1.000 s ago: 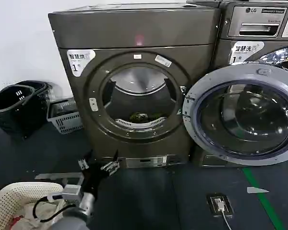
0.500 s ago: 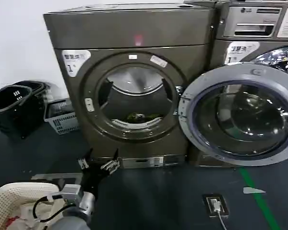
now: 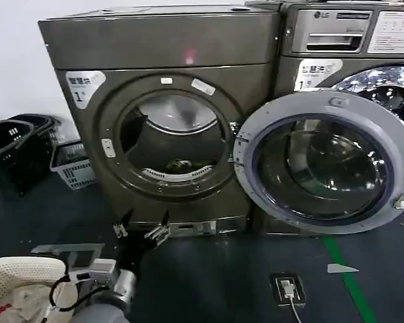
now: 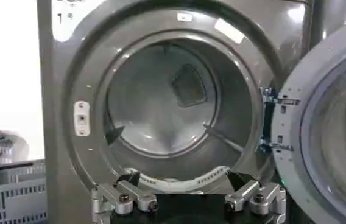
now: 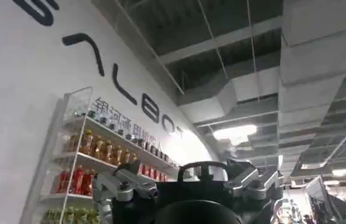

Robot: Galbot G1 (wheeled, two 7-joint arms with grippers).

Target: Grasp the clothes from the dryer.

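The dryer is a dark bronze-grey box with a "1" sticker and a pink light. Its round door is swung wide open to the right. The clothes are a small yellow-green bundle lying on the drum floor, just behind the porthole's lower rim. My left gripper is open and empty, low in front of the dryer's base and well short of the porthole. In the left wrist view this gripper faces the drum, and the clothes are hidden below the rim. My right gripper is open and points up at a ceiling.
An LG machine stands right of the dryer, partly behind the open door. Black baskets and a grey one sit at the left wall. A white lattice basket is at my lower left. A floor socket and green tape mark the floor.
The dryer and its open door have slid leftward in the head view. My left gripper has kept its open pose low in front of the machine's base.
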